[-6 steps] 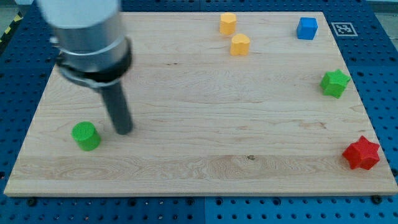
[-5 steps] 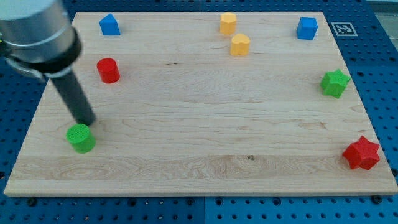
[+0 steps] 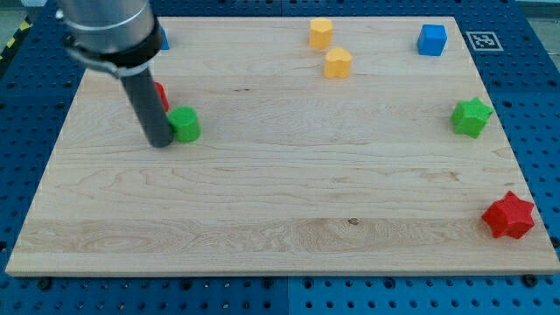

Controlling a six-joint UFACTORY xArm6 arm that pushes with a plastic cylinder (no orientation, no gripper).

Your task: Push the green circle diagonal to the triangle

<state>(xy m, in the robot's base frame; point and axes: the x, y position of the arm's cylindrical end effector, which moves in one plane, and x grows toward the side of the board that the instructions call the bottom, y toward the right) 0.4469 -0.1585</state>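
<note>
Your arm has no pincer, so nothing is held; my tip (image 3: 162, 143) touches the left side of the green circle (image 3: 185, 123) on the counter (image 3: 289, 201). The red block (image 3: 160, 94) and blue triangle (image 3: 162, 38) hide behind the rod. If you push off-centre, the circle can slip aside or bump the red block.

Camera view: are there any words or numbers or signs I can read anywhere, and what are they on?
No words or numbers can be read anywhere in the view.
The only sign is a black-and-white square marker on the blue pegboard at the view's top right, just off the wooden board; it is a pattern, not text.
The blocks, such as the green circle beside my tip, carry no labels.
</note>
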